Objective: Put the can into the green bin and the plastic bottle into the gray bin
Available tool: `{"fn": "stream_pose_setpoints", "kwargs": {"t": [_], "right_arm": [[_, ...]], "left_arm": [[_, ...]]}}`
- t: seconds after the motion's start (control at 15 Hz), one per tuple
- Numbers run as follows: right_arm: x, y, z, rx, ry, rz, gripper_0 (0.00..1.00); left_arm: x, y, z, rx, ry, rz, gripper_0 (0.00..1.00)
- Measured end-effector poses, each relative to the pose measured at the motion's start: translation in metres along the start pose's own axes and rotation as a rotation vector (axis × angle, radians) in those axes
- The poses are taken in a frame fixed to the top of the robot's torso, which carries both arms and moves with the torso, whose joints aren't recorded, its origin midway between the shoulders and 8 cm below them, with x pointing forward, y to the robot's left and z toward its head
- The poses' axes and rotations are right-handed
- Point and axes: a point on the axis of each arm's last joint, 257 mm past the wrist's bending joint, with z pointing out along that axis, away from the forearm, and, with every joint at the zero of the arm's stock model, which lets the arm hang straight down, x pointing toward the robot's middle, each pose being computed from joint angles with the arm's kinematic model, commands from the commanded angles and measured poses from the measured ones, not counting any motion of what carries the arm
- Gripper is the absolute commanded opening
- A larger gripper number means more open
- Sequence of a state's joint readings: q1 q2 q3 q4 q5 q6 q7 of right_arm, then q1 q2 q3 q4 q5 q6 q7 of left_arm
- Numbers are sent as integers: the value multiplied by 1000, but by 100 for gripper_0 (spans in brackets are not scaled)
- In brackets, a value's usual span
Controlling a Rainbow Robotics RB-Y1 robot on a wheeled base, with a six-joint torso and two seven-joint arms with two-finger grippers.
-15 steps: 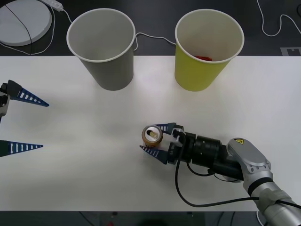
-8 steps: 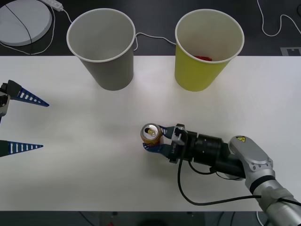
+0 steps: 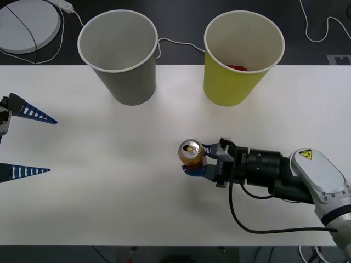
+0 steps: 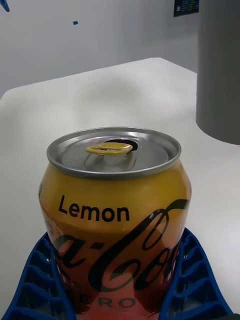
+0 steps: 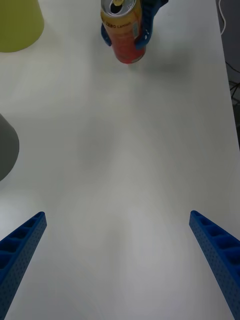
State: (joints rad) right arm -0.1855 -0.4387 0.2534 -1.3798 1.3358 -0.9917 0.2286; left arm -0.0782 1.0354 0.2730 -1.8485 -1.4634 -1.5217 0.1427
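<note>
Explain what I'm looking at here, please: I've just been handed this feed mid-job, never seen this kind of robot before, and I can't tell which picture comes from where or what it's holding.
It is a two-armed robot at a white table. The wide picture comes from a camera above the arms, looking down. The two tall pictures come from cameras on each wrist; the blue ribbed wedges are that arm's own fingers.

The right gripper is shut on the can, an orange and red lemon Coca-Cola can with its tab opened; the right wrist camera sees it close up. The left gripper waits open at the table's left edge, its fingers spread wide, and its camera sees the held can from across the table.

At the table's far side stand the gray bin and the yellow-green bin. The yellow-green one has something red inside; I cannot tell what.
</note>
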Motion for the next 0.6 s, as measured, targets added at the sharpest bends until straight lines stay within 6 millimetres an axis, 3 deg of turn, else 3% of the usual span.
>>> {"fn": "stream_pose_setpoints", "kwargs": {"t": [0.27,0.6], "right_arm": [[-11,-4,-45,44,88,56,0],[-28,-23,-93,140,182,153,0]], "left_arm": [[0,0,0,0,0,0,100],[0,0,0,0,0,0,100]]}}
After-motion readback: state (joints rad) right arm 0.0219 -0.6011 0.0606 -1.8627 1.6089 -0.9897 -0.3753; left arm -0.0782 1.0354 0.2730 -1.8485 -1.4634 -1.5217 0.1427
